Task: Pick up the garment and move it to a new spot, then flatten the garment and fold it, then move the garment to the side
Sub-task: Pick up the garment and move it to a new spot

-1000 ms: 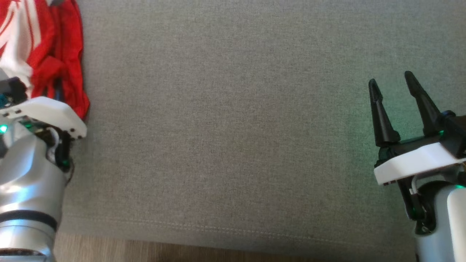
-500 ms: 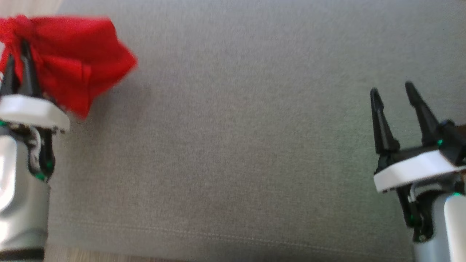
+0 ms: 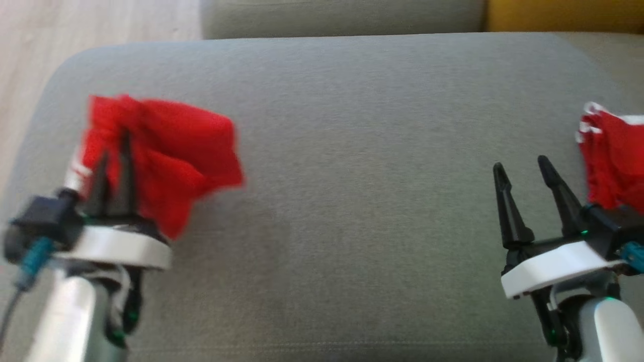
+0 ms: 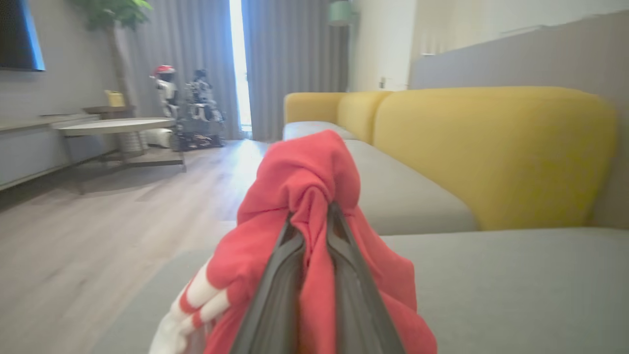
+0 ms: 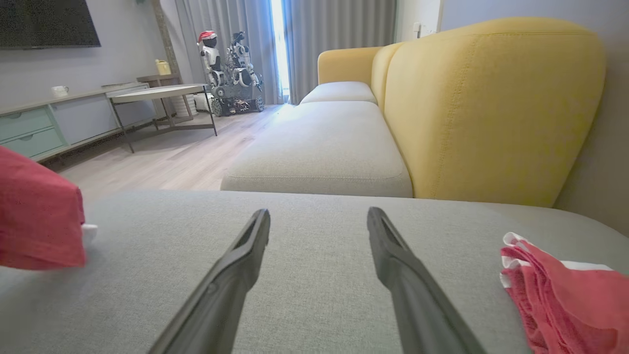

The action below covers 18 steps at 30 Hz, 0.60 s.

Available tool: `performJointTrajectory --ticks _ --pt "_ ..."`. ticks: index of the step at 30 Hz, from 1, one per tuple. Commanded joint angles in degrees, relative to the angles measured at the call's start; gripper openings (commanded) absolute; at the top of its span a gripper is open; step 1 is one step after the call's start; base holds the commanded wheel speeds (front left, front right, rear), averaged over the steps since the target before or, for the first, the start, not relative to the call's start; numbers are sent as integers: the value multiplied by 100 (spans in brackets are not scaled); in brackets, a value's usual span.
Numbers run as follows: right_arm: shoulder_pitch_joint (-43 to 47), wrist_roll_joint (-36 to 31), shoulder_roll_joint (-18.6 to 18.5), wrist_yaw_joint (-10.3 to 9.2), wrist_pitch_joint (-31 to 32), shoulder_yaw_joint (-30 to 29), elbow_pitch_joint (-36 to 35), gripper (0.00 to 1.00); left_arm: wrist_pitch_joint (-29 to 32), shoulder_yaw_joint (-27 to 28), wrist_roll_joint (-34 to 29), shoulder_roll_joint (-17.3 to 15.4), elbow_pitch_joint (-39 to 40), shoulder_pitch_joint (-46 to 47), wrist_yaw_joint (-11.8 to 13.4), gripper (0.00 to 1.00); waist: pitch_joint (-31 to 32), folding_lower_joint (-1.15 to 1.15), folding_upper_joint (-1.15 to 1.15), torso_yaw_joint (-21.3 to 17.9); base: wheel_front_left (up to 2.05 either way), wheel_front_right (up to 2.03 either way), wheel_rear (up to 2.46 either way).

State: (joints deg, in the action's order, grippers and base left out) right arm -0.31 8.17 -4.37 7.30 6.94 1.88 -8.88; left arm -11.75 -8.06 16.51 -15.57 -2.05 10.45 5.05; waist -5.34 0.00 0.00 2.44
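Observation:
A bunched red garment [image 3: 171, 146] with white stripes hangs from my left gripper [image 3: 114, 151], which is shut on it above the left part of the grey sofa cushion [image 3: 352, 151]. In the left wrist view the red cloth [image 4: 304, 177] wraps over and between the closed fingers [image 4: 275, 275] of that gripper [image 4: 309, 214]. My right gripper [image 3: 520, 166] stands open over the cushion's right side with nothing between its fingers. The right wrist view shows that gripper [image 5: 318, 214] open and the held garment [image 5: 34, 211] at far left.
A second red and white garment [image 3: 611, 156] lies folded at the cushion's right edge, close beside my right gripper, and shows as a folded pile [image 5: 565, 300] in the right wrist view. A yellow backrest [image 5: 491, 108] rises on the right. Wooden floor [image 3: 100, 25] lies beyond the cushion's left end.
The head camera has tilted up, bringing the cushion's far edge into view. My left gripper has lifted the red garment and carried it in over the cushion. The right gripper stays open.

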Motion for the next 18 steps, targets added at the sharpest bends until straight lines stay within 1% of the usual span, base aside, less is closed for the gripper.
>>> performJointTrajectory --ticks 1,5,9,10,18 --pt "-85 49 16 19 -59 201 -184 100 126 31 26 -62 447 116 -17 0 51 0 0 -285 0 0 0" --pt "-126 82 44 19 -97 272 -175 100 339 -433 10 134 630 56 -167 0 -56 0 0 -571 0 0 0" --pt "-277 170 78 19 -183 415 -170 100 415 -835 -14 308 463 347 -394 0 -331 0 0 -963 0 0 0" --pt "-277 170 78 19 -183 415 -170 100 415 -835 -14 308 463 347 -394 0 -331 0 0 -963 0 0 0" --pt "-533 425 140 19 -537 540 95 100 386 -1542 -228 792 -75 1385 -738 0 -823 0 0 -1825 0 0 0"
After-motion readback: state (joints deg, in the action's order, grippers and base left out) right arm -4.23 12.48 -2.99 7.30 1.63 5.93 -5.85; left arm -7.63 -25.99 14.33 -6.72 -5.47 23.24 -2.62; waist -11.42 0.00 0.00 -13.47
